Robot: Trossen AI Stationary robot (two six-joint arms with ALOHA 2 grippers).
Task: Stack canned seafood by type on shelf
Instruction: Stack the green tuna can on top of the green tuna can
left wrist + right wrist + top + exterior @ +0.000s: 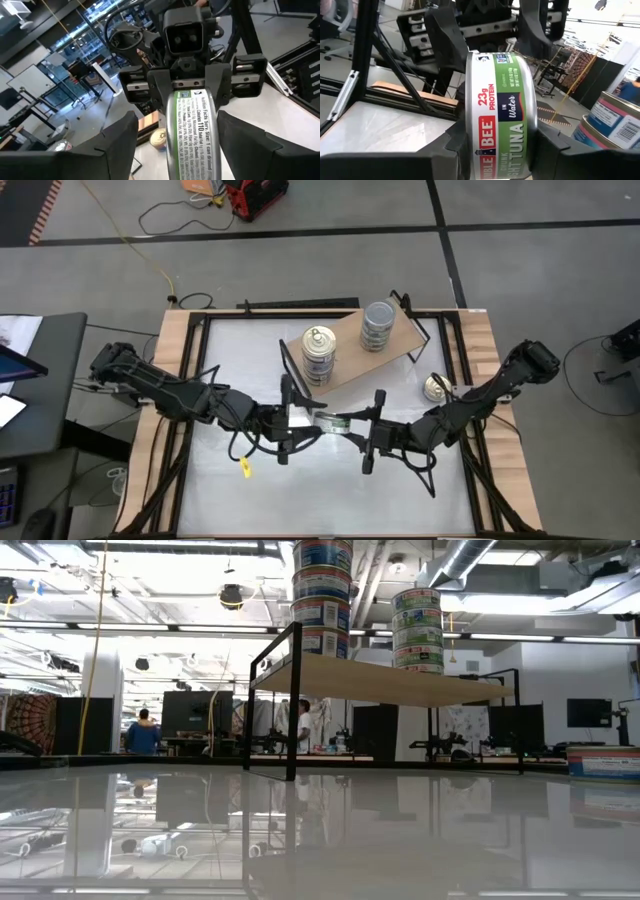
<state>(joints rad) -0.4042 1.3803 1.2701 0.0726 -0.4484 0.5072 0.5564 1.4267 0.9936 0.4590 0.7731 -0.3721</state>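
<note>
A green-and-white labelled tuna tin point(332, 420) hangs above the middle of the table between my two grippers, which face each other. My right gripper point(362, 430) is shut on it. My left gripper point(300, 418) is open, and its fingers point(120, 145) stand either side of the tin's other half point(192, 135). I cannot tell whether they touch it. The shelf point(350, 350) stands at the far middle of the table. On it are a stack of gold-lidded tins point(318, 352) and a stack of grey-topped tins point(378, 326). My right gripper pinches the tin between its two fingers point(440, 160), one on each flat end, at the rim point(470, 145). The fingers come level from the table's right. The tin stands on edge, its label wall point(502, 115) showing, lifted clear of the table.
One loose gold-lidded tin point(437, 388) lies on the table to the right of the shelf, beside my right arm. The shelf's black frame point(292, 700) stands on the white tabletop point(230, 370). In the low view both stacks point(322, 590) point(417, 630) rise high above the board.
</note>
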